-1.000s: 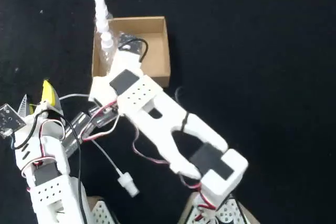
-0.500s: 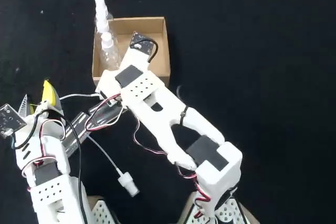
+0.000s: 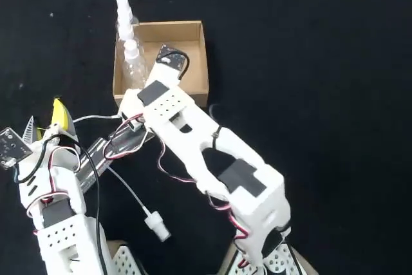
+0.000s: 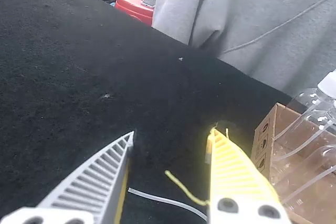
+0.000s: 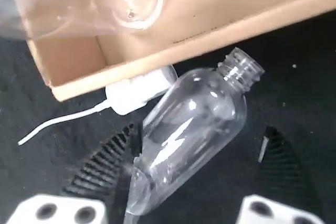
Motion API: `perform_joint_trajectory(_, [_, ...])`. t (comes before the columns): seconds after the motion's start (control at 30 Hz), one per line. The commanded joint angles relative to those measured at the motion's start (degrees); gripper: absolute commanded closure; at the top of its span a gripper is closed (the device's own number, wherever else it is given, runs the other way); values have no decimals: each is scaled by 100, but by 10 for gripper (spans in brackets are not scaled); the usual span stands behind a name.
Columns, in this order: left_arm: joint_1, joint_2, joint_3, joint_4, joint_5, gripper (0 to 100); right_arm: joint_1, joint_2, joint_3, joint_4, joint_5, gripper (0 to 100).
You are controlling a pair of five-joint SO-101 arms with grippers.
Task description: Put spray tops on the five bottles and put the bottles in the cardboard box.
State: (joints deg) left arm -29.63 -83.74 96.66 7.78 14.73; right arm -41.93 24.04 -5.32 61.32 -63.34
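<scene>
Uncapped clear bottle [image 5: 184,135] lies on its side on the black tabletop [image 3: 309,94], its threaded neck pointing at the outer wall of the cardboard box [image 5: 199,30] and just beside it. The right end effector [image 5: 202,129] sits low over the bottle with its dark fingers spread wide to either side of the body. One finger is against the bottle's flank and the other stands apart from it, so the bottle is not clamped. Beside the bottle's shoulder, at the foot of the same box wall, a white spray top [image 5: 139,90] lies on the tabletop, its thin tube trailing away from the box. Inside the box, along its left wall, the capped bottles [image 3: 132,59] stand upright, with three white sprayer heads in a row from front to back. In the high view the right arm stretches diagonally from the near edge of the tabletop to the box's front left corner. The left end effector [image 3: 44,113] is toward the near left of the tabletop, apart from the box, and holds nothing; its grey and yellow fingers are half open. In the left wrist view a white tube [image 4: 163,199] crosses the tabletop beneath that gap. A second spray top [image 3: 156,225] lies loose between the two arm bases, its tube running back toward the left arm.
</scene>
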Motion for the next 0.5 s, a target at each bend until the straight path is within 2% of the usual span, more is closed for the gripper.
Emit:
perform_joint_trajectory(0.0, [-13,-88,66,-35,-62,792,123,31,-453,35,-114,694])
perform_joint_trajectory(0.13, [-13,-88,66,-35,-62,792,114,48,-453,53,-202,696])
perform_joint_trajectory(0.33, [-13,-88,66,-35,-62,792,149,75,-426,53,-132,836])
perform_joint_trajectory(0.47, [-13,-88,66,-35,-62,792,308,84,-242,149,141,848])
